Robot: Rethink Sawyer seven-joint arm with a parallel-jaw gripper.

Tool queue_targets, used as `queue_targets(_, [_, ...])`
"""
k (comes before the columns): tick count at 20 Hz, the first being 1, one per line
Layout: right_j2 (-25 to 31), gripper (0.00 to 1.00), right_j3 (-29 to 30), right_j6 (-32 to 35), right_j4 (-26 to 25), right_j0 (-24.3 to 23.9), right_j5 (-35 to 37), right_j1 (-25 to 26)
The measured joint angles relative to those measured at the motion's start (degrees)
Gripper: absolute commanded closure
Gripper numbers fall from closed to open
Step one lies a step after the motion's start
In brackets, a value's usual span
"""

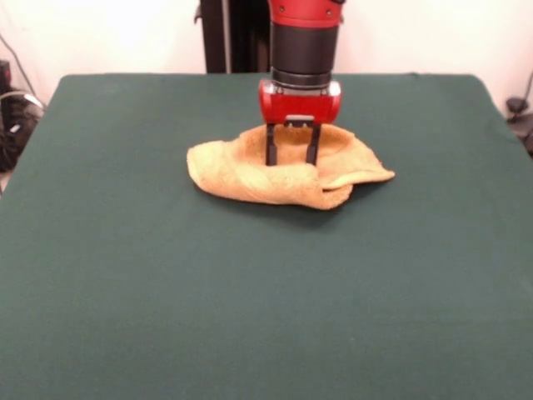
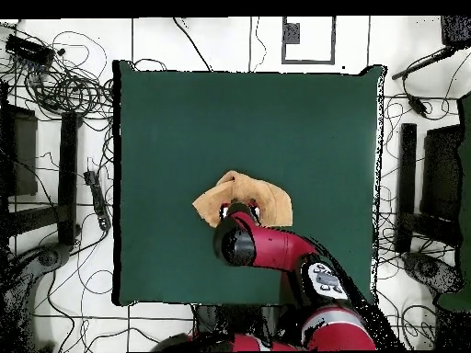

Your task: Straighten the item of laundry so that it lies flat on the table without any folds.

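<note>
The item of laundry [image 1: 250,177], a yellow-orange towel, lies crumpled on the table [image 1: 250,317] with its near edge rolled into a thick fold. In the overhead view the item of laundry [image 2: 274,200] shows partly under the arm, on the table [image 2: 184,119]. My gripper [image 1: 291,158] stands straight down over the towel's middle, its two black fingers [image 1: 271,146] spread apart and their tips resting on the cloth behind the rolled fold. Nothing is held between them. From above, the gripper [image 2: 237,218] is mostly covered by the arm.
The red arm [image 2: 276,248] reaches in from the table's base side. Cables [image 2: 64,87] and stands [image 2: 405,184] lie on the floor around the table, off its edges.
</note>
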Motion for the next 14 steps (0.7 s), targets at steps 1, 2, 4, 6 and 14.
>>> queue_targets(1, [-0.12, 0.00, 0.43, 0.00, 0.01, 0.11, -0.18, 0.01])
queue_targets(2, [-0.19, 0.00, 0.71, 0.00, 0.01, 0.18, -0.31, 0.01])
queue_targets(4, [-0.33, 0.00, 1.31, 0.00, 0.01, 0.35, -0.63, 0.01])
queue_targets(6, [-0.50, 0.00, 1.99, 0.00, 0.01, 0.55, -1.03, 0.01])
queue_targets(14, [-1.69, 0.00, 4.83, 0.00, 0.03, 1.66, -2.27, 0.14])
